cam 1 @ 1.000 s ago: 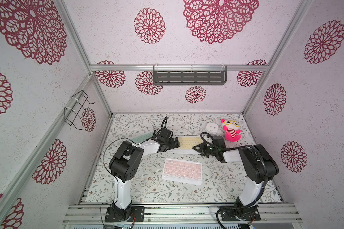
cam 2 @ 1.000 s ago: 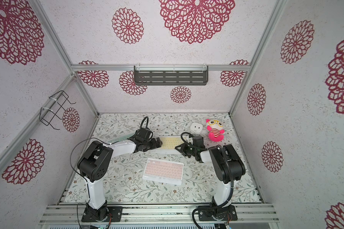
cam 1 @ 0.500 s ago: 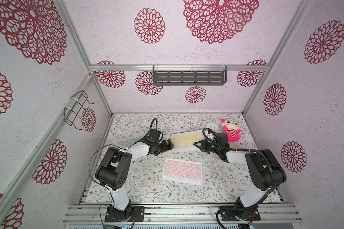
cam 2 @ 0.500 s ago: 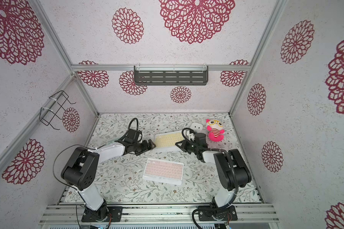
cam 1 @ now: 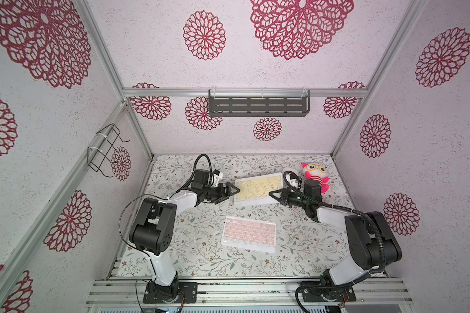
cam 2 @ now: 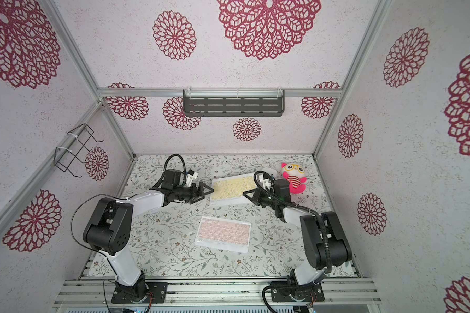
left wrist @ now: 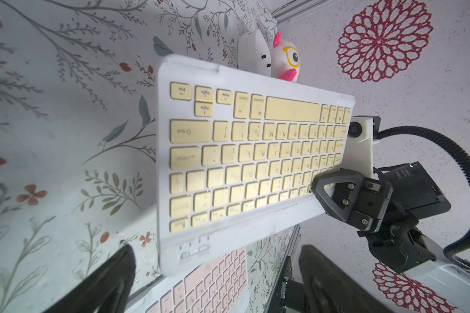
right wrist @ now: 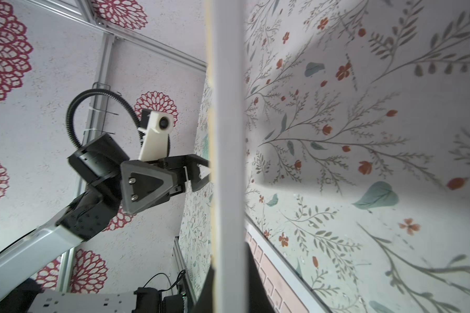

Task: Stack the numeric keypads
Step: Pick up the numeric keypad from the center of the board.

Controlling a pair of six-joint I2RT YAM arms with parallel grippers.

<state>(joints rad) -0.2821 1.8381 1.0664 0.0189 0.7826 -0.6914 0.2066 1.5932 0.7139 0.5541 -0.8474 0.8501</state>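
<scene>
In both top views, the right claw [cam 1: 272, 194] is closed on the right short end of the yellow keypad [cam 1: 256, 187], near its front corner. It holds the keypad raised off the bench [cam 1: 201, 257]. The pink keypad [cam 1: 248, 231] lies flat on the bench, apart from it, toward the robot's bases. Both long axes run across the bench, but the yellow keypad [cam 2: 232, 187] is turned a little against the pink keypad [cam 2: 223, 234]. The left claw [cam 1: 231, 190] stands wide open and empty, just beside the left short end of the yellow keypad.

In the left wrist view, you see one finger [left wrist: 345, 193] of the right claw pressing on the last keys. The pink keypad [left wrist: 209, 281] shows under the yellow edge.

In the right wrist view, the yellow keypad [right wrist: 225, 135] is edge-on, with its shadow on the bench.

You can judge the coming move like this: the right arm carries the keypad, the target lies toward the front, and a small turn is needed to line up the edges.
</scene>
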